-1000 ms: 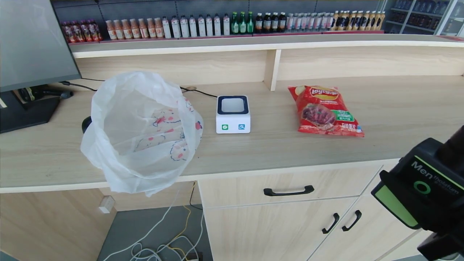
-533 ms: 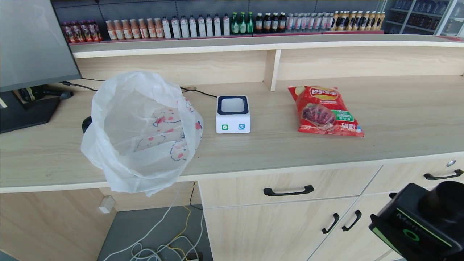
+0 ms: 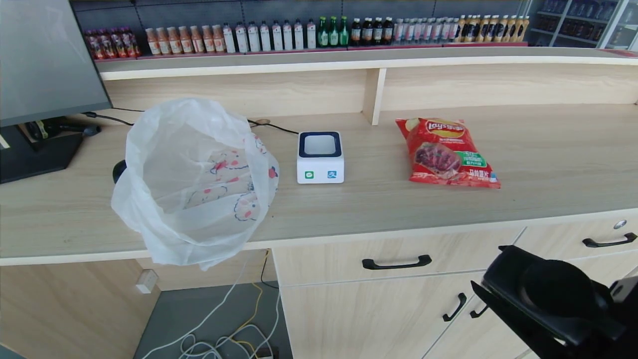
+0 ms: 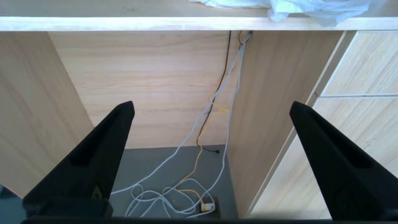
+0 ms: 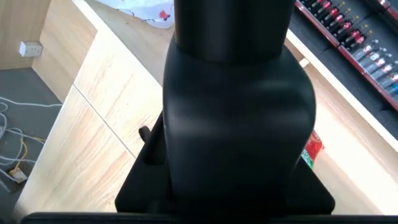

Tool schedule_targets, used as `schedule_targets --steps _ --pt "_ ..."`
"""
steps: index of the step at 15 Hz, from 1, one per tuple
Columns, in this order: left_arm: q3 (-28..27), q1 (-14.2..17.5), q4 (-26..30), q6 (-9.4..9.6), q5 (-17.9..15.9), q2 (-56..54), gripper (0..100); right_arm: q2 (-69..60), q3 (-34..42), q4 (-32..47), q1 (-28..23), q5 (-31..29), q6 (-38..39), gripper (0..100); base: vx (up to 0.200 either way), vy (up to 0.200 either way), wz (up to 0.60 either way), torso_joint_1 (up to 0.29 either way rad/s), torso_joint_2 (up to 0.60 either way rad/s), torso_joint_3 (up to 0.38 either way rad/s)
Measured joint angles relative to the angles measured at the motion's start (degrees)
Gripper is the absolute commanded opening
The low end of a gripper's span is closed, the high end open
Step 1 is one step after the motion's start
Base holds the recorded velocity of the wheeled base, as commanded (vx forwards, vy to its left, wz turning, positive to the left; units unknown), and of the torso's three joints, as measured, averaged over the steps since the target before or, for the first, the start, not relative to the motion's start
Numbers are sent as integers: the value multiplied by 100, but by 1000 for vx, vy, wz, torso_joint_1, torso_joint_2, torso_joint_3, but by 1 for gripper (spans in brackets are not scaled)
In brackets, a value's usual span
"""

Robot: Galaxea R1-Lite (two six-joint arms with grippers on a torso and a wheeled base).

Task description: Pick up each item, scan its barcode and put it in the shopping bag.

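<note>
A black bottle [image 3: 543,291] hangs low at the right, in front of the cabinet doors and below the counter top. My right gripper [image 5: 230,186] is shut on it, and the bottle's dark body [image 5: 236,118] stands between the fingers. On the counter lie a red chips bag [image 3: 446,152], a white scanner [image 3: 320,157] and a white shopping bag [image 3: 194,174] with pink prints. My left gripper [image 4: 208,155] is open and holds nothing, below the counter's front edge, under the shopping bag [image 4: 298,7].
A monitor [image 3: 45,60] stands at the counter's far left. Drawers with black handles [image 3: 397,263] run under the counter. Loose cables [image 3: 224,339] lie on the floor in the open space below the bag. Drink bottles [image 3: 309,32] line the back shelf.
The right gripper has dropped with the black bottle and shifted left. The bottle has turned, so its green label has gone from sight. Nothing on the counter has moved.
</note>
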Motion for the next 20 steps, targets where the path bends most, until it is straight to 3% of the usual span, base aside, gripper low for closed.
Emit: schedule_targets --steps 3,7,10,13,20 --pt "0 0 0 0 0 0 100 450 -507 -189 317 15 -627 0 0 0 0 0 0 0" --pt "0 0 0 2 0 0 100 937 -623 -852 542 121 -1163 0 0 0 0 0 0 0" --pt "0 0 0 2 0 0 100 1458 -690 -1479 584 512 -1612 0 0 0 0 0 0 0" --pt "0 0 0 0 0 0 100 2086 -926 -2029 568 1317 -2688 0 0 0 0 0 0 0" --pt "0 0 0 0 0 0 100 2324 -1431 -2064 438 2258 -3961 0 0 0 0 0 0 0"
